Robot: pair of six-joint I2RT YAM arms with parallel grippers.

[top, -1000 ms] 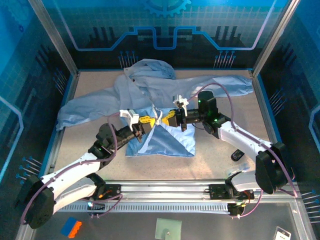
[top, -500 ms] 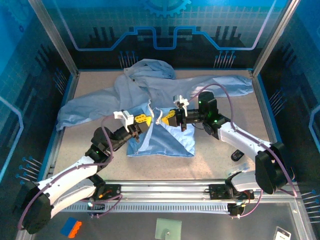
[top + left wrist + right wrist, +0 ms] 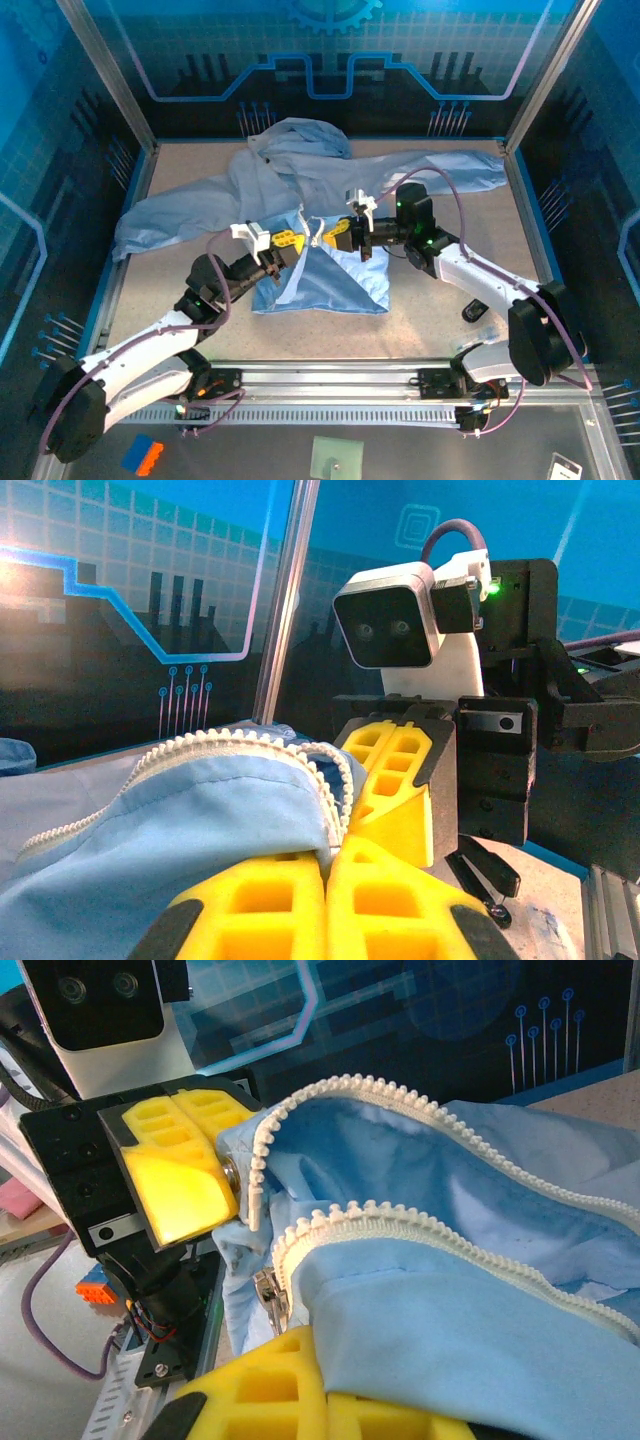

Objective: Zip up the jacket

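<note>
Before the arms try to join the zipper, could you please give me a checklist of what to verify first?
1. Left gripper shut on the jacket at its zipper edge: ok.
2. Right gripper shut on the opposite edge: ok.
3. The two rows of zipper teeth meshed: not ok, they run apart in the right wrist view.
4. Metal slider seated on a row: cannot tell.
5. Gap between the two grippers: ok, close but apart in the top view.
</note>
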